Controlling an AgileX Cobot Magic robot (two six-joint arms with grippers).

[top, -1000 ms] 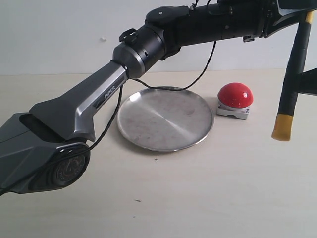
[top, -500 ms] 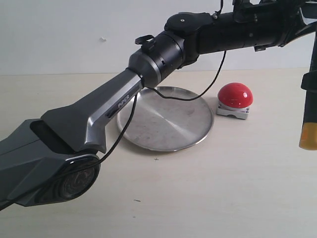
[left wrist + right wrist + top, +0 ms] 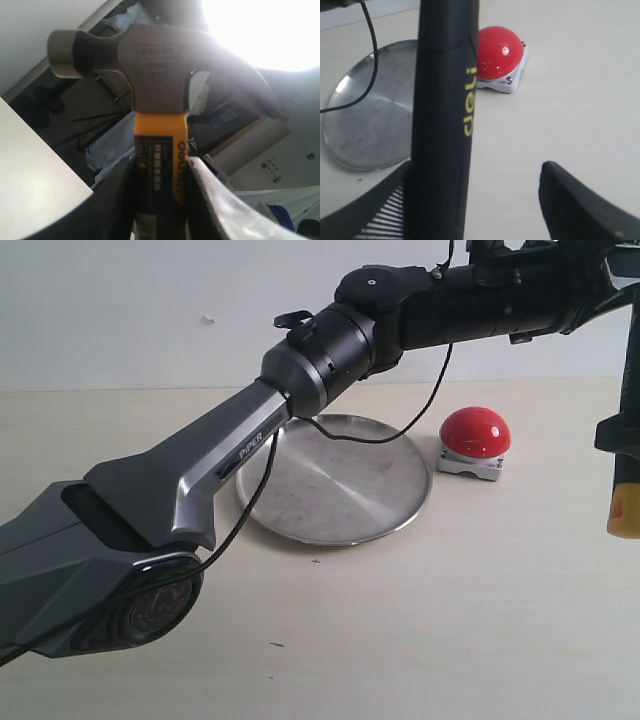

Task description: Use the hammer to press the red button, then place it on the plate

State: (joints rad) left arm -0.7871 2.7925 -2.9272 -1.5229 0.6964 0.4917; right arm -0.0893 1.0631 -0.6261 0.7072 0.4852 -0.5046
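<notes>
Jaws of the left gripper (image 3: 161, 165) clamped the hammer (image 3: 159, 85) just under its head, handle hanging upright, while the right gripper (image 3: 475, 172) stood wide open around the lower handle, the button (image 3: 475, 431) lying between hammer and plate (image 3: 300, 505).

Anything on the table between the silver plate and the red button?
Nothing. Exterior view shows only a narrow bare strip of beige table between the round silver metal plate and the glossy red dome button.

Beige table (image 3: 450, 620): plate (image 3: 330, 485), red button (image 3: 475, 432) beside.
</notes>
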